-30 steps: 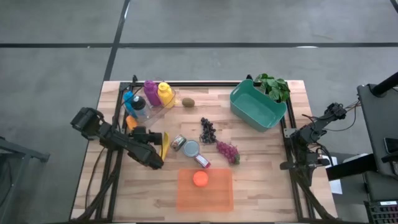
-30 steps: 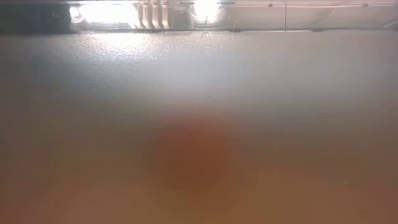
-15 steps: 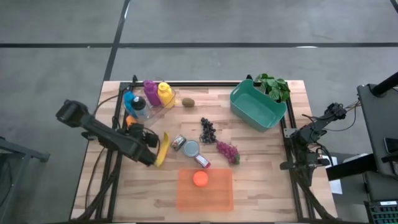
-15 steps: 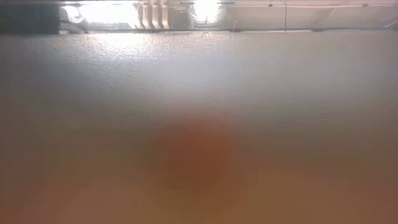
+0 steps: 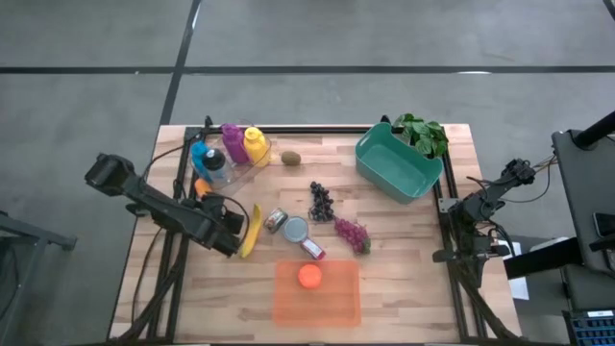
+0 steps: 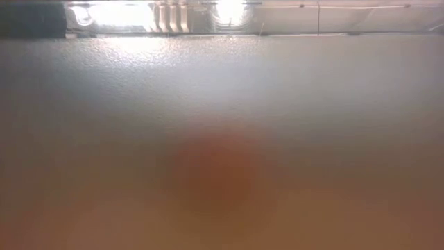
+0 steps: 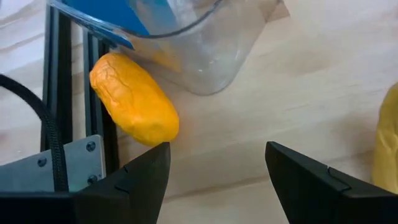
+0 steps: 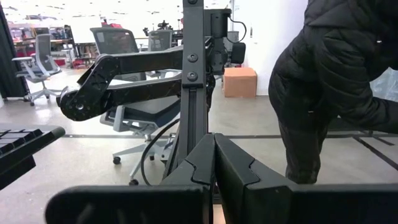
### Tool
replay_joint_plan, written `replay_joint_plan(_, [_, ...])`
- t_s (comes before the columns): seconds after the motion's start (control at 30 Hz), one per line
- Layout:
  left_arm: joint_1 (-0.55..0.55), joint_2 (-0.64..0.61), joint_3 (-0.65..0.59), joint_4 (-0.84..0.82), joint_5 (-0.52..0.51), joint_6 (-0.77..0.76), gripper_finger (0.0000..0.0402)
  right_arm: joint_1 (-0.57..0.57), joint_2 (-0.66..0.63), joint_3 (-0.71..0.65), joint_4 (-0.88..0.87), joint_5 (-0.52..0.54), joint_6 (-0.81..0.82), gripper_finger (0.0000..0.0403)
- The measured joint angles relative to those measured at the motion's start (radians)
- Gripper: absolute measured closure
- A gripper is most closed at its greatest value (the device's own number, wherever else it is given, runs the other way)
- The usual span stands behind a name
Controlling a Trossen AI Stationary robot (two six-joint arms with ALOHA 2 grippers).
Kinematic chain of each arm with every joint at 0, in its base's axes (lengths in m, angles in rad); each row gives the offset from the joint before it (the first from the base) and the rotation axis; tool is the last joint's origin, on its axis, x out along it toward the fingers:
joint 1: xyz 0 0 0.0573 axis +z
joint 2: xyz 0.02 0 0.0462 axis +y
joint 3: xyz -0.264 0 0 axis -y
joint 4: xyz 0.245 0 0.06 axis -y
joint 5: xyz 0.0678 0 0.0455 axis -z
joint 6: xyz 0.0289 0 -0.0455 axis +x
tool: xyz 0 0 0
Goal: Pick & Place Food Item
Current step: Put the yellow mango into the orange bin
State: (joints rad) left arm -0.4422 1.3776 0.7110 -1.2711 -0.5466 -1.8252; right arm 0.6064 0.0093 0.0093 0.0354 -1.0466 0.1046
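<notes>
My left gripper stands open over bare wood at the table's left, holding nothing. A yellow banana lies flat just to its right. An orange oblong food item lies just beyond the fingers, against the black rail and a clear container. An orange fruit sits on the orange tray near the front. My right gripper is shut and rests folded at the table's right edge. The low view is a blur.
The clear container holds coloured bottles at the far left. Also on the wood are a kiwi, dark grapes, red grapes, two cans, a teal bin and greens. A person stands beyond the table.
My left gripper has drawn back a little toward the table's left edge, rolling at the wrist. It has stayed open. The banana lies uncovered beside it.
</notes>
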Motion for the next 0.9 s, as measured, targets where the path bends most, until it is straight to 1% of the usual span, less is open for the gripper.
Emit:
replay_joint_plan(0.07, [0.010,0.017,0.003,-0.014,-0.011,-0.087,0.0135,0.000,0.000,0.000,0.000,0.000,0.000,0.0395])
replay_joint_plan(0.13, [0.016,0.035,0.002,-0.018,0.007,-0.245,0.0135,0.000,0.000,0.000,0.000,0.000,0.000,0.0395])
replay_joint_plan(0.23, [0.016,0.082,0.001,-0.016,-0.012,-0.340,0.0135,0.000,0.000,0.000,0.000,0.000,0.000,0.0395])
replay_joint_plan(0.33, [0.017,0.160,0.001,-0.016,-0.018,-0.459,0.0135,0.000,0.000,0.000,0.000,0.000,0.000,0.0395])
replay_joint_plan(0.5, [0.017,0.314,0.002,-0.022,-0.029,-0.517,0.0135,0.000,0.000,0.000,0.000,0.000,0.000,0.0395])
replay_joint_plan(0.63, [0.018,0.404,0.004,-0.026,-0.033,-0.596,0.0135,0.000,0.000,0.000,0.000,0.000,0.000,0.0395])
replay_joint_plan(0.77, [0.030,0.442,0.004,-0.029,-0.037,-0.618,0.0135,0.000,0.000,0.000,0.000,0.000,0.000,0.0395])
replay_joint_plan(0.9, [0.049,0.446,0.004,-0.029,-0.031,-0.614,0.0135,0.000,0.000,0.000,0.000,0.000,0.000,0.0395])
